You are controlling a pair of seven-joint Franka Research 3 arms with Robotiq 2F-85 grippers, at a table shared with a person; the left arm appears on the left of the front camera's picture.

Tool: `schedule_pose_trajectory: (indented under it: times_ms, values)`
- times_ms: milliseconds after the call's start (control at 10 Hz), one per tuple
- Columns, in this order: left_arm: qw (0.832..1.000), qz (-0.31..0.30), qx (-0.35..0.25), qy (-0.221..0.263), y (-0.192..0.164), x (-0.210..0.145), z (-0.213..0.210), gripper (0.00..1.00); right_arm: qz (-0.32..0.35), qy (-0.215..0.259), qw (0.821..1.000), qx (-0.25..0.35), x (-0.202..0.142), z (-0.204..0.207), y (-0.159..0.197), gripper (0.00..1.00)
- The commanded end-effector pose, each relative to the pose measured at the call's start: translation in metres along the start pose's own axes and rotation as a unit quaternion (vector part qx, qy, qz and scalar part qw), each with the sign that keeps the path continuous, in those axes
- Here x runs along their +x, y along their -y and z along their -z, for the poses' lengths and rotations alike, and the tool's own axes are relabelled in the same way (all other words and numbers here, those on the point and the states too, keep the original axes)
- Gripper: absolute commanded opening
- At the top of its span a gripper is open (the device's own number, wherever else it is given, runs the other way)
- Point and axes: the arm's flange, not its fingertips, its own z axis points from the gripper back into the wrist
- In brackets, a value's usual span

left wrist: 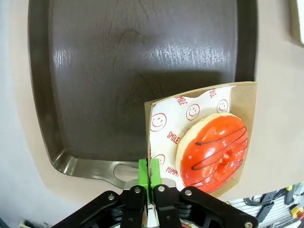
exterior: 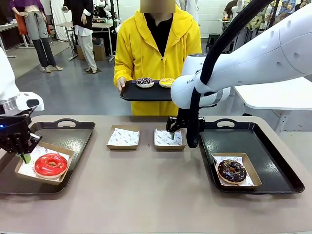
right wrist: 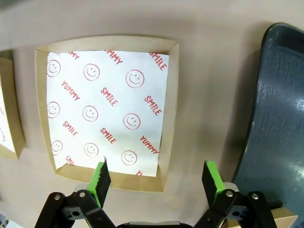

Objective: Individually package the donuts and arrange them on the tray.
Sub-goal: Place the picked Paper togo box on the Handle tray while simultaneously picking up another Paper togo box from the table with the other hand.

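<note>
With my left end effector (left wrist: 148,173) clenched on the box (left wrist: 242,88) under the red donut (left wrist: 216,149) and my right end effector (right wrist: 156,173) released, I judged a slow, level slide safest.

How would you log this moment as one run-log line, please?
left gripper: shut on edge of red donut's box | right gripper: open above empty box | person's tray: sprinkled donut, yellow donut

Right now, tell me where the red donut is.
Front view, left side: the red donut sits in a box on the left tray, left gripper pinching the box's edge.
</note>
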Motion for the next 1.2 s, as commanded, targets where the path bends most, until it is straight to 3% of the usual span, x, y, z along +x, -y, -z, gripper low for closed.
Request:
schedule_pose_trajectory:
  times_ms: [0,400,700,1100]
  values:
    - [1.000,-0.022,0.007,-0.004,0.000,0.008,0.008,0.01,0.012,0.011,1.000,-0.013,0.005,0.016,-0.005,1.00]
    - [1.000,-0.005,0.024,0.011,-0.004,0.011,0.022,0.01,0.021,0.006,1.000,-0.011,0.012,0.031,-0.006,1.00]
    - [1.000,0.000,0.026,0.011,-0.003,0.012,0.025,0.01,0.032,0.036,0.999,-0.011,0.015,0.021,-0.008,1.00]
    - [1.000,0.006,0.026,0.015,-0.004,0.011,0.029,0.01,0.041,0.034,0.999,-0.008,0.020,0.019,-0.006,1.00]
